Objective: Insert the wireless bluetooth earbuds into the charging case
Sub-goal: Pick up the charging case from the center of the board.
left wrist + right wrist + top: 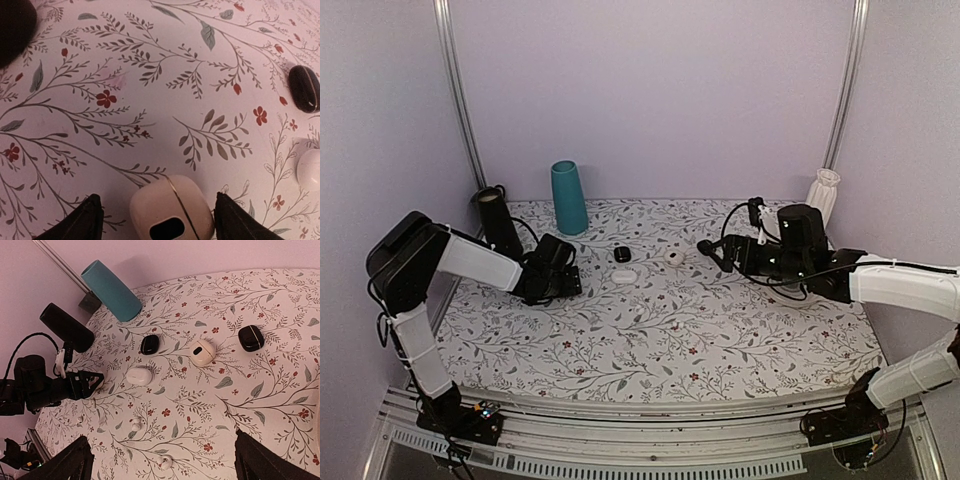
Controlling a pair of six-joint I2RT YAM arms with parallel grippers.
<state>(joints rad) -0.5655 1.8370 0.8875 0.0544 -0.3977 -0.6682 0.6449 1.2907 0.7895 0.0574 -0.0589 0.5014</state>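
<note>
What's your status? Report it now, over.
Both open: left gripper astride white dark-centred piece, right gripper empty. Two earbuds lying loose, outside charging case. Nothing between them.

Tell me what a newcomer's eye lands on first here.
The floral tablecloth fills every view, with a tall teal cup at its back left. In the left wrist view the white charging case lies between the open left fingers, gaps on both sides. Two tiny white earbuds lie loose on the cloth, apart from it.
</note>
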